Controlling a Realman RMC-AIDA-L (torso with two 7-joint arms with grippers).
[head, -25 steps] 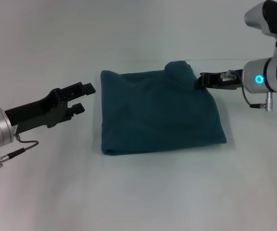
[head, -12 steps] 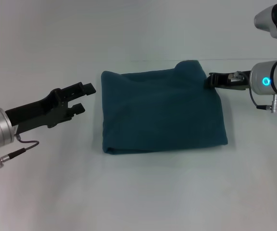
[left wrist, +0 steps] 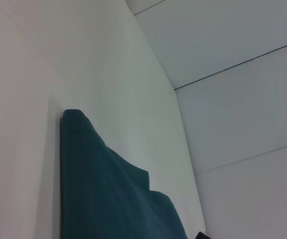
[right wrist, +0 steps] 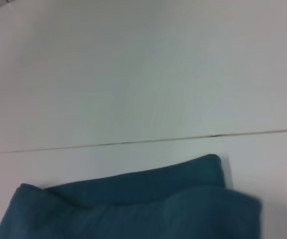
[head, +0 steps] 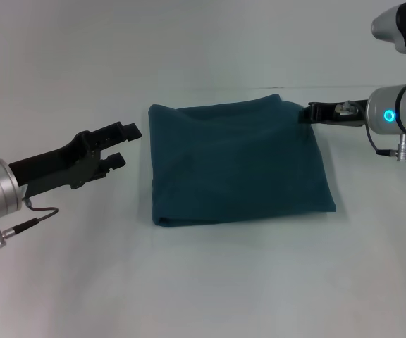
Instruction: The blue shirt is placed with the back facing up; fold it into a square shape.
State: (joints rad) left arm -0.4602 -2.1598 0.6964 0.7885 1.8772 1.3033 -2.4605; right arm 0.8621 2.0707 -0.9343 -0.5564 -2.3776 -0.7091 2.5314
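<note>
White table [head: 210, 282] under blue shirt [head: 238, 165]

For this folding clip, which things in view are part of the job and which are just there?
Part of the job:
- blue shirt, folded to a rough square on the table
- right claw, at the shirt's far right corner
- left claw, open, held off the shirt's left edge

Just there:
- white table; nothing else lies about

The blue shirt [head: 240, 162] lies folded into a near-square, flat on the white table; plain side up.
</note>
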